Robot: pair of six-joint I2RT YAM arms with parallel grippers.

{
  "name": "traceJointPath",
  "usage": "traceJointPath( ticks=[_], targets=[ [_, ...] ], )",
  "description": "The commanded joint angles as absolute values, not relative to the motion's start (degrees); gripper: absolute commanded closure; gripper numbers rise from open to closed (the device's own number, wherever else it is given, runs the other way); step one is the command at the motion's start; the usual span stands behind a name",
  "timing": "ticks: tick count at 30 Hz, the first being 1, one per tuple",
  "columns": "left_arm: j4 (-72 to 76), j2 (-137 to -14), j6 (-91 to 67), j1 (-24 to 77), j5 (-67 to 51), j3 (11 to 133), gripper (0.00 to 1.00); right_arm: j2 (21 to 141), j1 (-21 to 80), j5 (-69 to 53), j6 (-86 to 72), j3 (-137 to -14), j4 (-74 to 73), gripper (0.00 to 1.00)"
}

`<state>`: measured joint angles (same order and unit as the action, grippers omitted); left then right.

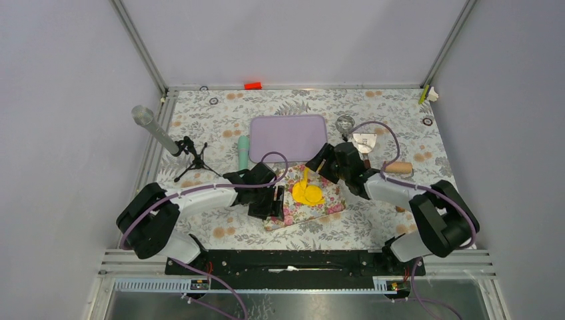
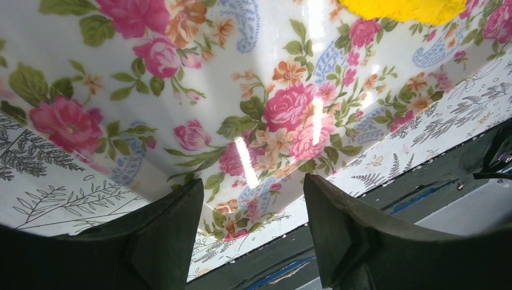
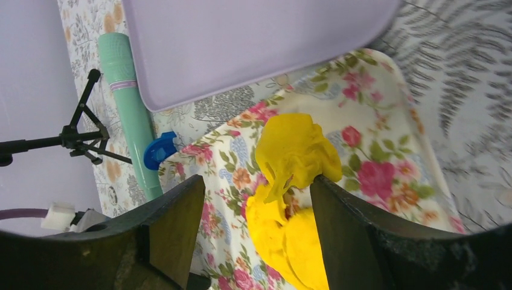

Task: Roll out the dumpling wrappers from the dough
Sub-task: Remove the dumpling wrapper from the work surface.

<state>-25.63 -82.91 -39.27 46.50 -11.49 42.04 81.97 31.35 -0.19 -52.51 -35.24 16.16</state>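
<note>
Dough [image 1: 308, 194], bright yellow, lies as an irregular lump on the floral board [image 1: 300, 215] at the centre of the counter [image 1: 213, 127], in the board's 12 o'clock half. One flap stands raised above the lump.

Right end effector [image 3: 253, 181]: positioned at 12 to 1 o'clock of the lump, jaws standing wide apart. The raised flap sits in the gap and touches one finger only, clear of the other.

Left end effector [image 2: 252, 181]: at the board's 9 o'clock edge, jaws likewise apart, with a corner of the board showing in the gap. Contact with the board cannot be confirmed.

Lilac tray [image 1: 288, 137] lies at 12 o'clock of the board, near it. Mint-green rolling pin [image 1: 243, 152] lies just beside the tray's 9 o'clock side. Microphone on a tripod [image 1: 160, 133] stands at 10 o'clock, well apart from the board.
</note>
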Motion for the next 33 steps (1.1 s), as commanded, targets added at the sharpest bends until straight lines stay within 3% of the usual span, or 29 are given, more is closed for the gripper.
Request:
traceJointPath(
  ticks=[1,10,33],
  targets=[
    [-26.19,-82.78,-38.69,46.32,-9.94,39.75,0.33,87.86,30.85,-6.77,-51.39,-40.38,20.79,0.28],
    [-35.8,-73.08,-37.4,45.82,-8.9,47.85,0.33,98.14,30.75,-15.2,-53.21,-49.04,19.1,0.29],
    [-40.48,-69.16,-38.05,43.15,-0.4,55.9,0.33,90.4,29.75,-6.99,-38.44,-51.49,-13.36,0.22]
  ],
)
